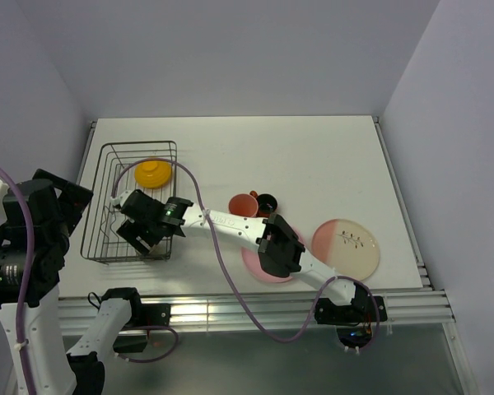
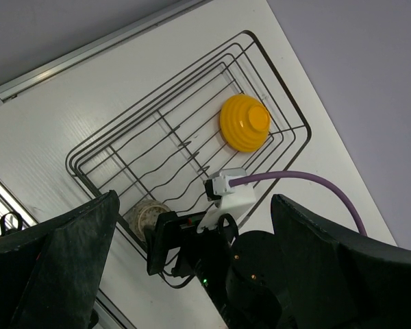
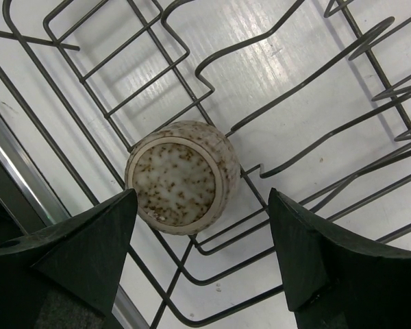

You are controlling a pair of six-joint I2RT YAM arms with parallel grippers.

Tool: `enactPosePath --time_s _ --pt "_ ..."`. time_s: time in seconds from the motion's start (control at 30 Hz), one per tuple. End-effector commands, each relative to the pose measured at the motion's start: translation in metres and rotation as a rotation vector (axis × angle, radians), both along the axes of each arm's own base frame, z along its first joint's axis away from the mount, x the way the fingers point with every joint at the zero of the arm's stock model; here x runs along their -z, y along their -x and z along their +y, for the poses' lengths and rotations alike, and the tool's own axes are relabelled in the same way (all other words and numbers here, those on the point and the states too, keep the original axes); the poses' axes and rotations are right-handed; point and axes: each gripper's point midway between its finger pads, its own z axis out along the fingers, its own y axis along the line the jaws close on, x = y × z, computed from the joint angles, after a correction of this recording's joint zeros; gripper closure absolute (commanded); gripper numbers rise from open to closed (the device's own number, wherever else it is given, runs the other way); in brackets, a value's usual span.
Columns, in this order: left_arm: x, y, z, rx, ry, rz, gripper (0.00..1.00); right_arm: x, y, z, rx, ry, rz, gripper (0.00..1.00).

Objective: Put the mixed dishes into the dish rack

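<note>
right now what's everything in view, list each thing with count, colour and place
grey wire dish rack: one, grey, table's left side
ribbed orange-yellow bowl: one, orange-yellow, upside down at rack's far end
small speckled beige cup: one, beige, rack's near end
orange-red tumbler: one, orange-red, mid-table
small dark red-brown cup: one, dark, beside the tumbler
pink plate: one, pink, partly under the right arm
pink-and-cream plate: one, two-tone, near right
white table: one, white
left gripper: one, black, open, raised above the rack
right gripper: one, black, open over the speckled cup

White table (image 1: 313, 156), pale walls (image 1: 230, 49)
</note>
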Motion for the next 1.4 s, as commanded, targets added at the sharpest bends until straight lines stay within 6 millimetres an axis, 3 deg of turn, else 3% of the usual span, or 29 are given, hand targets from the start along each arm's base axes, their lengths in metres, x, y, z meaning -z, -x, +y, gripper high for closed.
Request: enactPosePath --time_s 0.0,0.17,0.2,0.27,0.37,0.43,0.47,0.57,0.63,0.67,0.7,0.73,0.77,0.8,0.83,0.87,0.9,0.97,1.0,1.03,1.07,1.1,1.17,1.2,1.37 --pt "0.006 0.000 -0.001 0.019 -0.011 0.039 0.01 -0.036 0.007 0.004 -0.014 -0.052 -0.027 0.15" --pt "-0.002 -0.004 -0.004 0.046 -0.017 0.019 0.01 -0.067 0.004 0.005 0.000 -0.114 -0.055 0.15" --pt "-0.005 -0.004 -0.004 0.054 -0.022 0.017 0.01 -0.085 0.003 0.005 0.002 -0.148 -0.065 0.15" --pt "-0.018 -0.006 -0.004 0.064 -0.034 -0.005 0.01 -0.104 -0.001 0.001 0.022 -0.170 -0.073 0.15" --pt "-0.036 -0.011 -0.005 0.098 -0.070 -0.030 0.01 -0.156 -0.009 -0.014 0.075 -0.264 -0.069 0.14" --pt "-0.043 -0.018 -0.012 0.150 -0.065 -0.045 0.03 -0.172 -0.016 -0.026 0.114 -0.290 -0.056 0.15" --pt "-0.044 -0.024 -0.016 0.177 -0.067 -0.042 0.04 -0.191 -0.024 -0.040 0.154 -0.316 -0.050 0.15" --pt "-0.038 -0.043 -0.039 0.308 -0.017 -0.033 0.08 -0.199 -0.039 -0.075 0.248 -0.285 -0.051 0.15" --pt "-0.026 -0.056 -0.056 0.396 0.039 -0.017 0.09 -0.214 -0.051 -0.110 0.322 -0.280 -0.060 0.15" --pt "-0.022 -0.061 -0.062 0.418 0.059 -0.017 0.11 -0.235 -0.051 -0.134 0.368 -0.309 -0.060 0.15" --pt "-0.020 -0.064 -0.067 0.444 0.075 -0.022 0.12 -0.218 -0.063 -0.157 0.426 -0.261 -0.042 0.16" --pt "-0.018 -0.068 -0.072 0.466 0.093 -0.026 0.13 -0.218 -0.067 -0.174 0.459 -0.258 -0.032 0.16" --pt "-0.016 -0.075 -0.080 0.506 0.115 -0.042 0.13 -0.240 -0.064 -0.199 0.496 -0.306 -0.037 0.16" --pt "-0.015 -0.078 -0.084 0.524 0.130 -0.047 0.14 -0.217 -0.064 -0.217 0.525 -0.251 -0.017 0.16" --pt "-0.009 -0.082 -0.088 0.540 0.147 -0.037 0.14 -0.217 -0.073 -0.241 0.574 -0.249 -0.020 0.16" --pt "-0.010 -0.085 -0.095 0.573 0.165 -0.046 0.15 -0.232 -0.067 -0.262 0.594 -0.283 -0.034 0.16" --pt "-0.009 -0.088 -0.098 0.589 0.174 -0.046 0.15 -0.211 -0.065 -0.279 0.620 -0.232 -0.016 0.16" --pt "-0.004 -0.094 -0.108 0.629 0.206 -0.044 0.15 -0.215 -0.063 -0.316 0.688 -0.254 -0.020 0.16" --pt "-0.003 -0.095 -0.119 0.670 0.215 -0.038 0.15 -0.191 -0.058 -0.330 0.711 -0.206 0.009 0.16" --pt "0.003 -0.099 -0.126 0.689 0.226 -0.019 0.15 -0.185 -0.059 -0.343 0.737 -0.210 0.024 0.16" --pt "0.006 -0.099 -0.142 0.726 0.228 -0.007 0.15 -0.188 -0.054 -0.353 0.748 -0.233 0.022 0.16" --pt "0.007 -0.101 -0.151 0.742 0.227 -0.003 0.14 -0.168 -0.049 -0.361 0.763 -0.198 0.052 0.16" --pt "0.015 -0.106 -0.173 0.771 0.239 0.037 0.14 -0.162 -0.045 -0.372 0.791 -0.212 0.074 0.16" --pt "0.017 -0.105 -0.188 0.806 0.234 0.045 0.14 -0.150 -0.042 -0.377 0.803 -0.192 0.097 0.16" --pt "0.030 -0.112 -0.225 0.893 0.250 0.102 0.14 -0.135 -0.049 -0.394 0.871 -0.188 0.155 0.16"
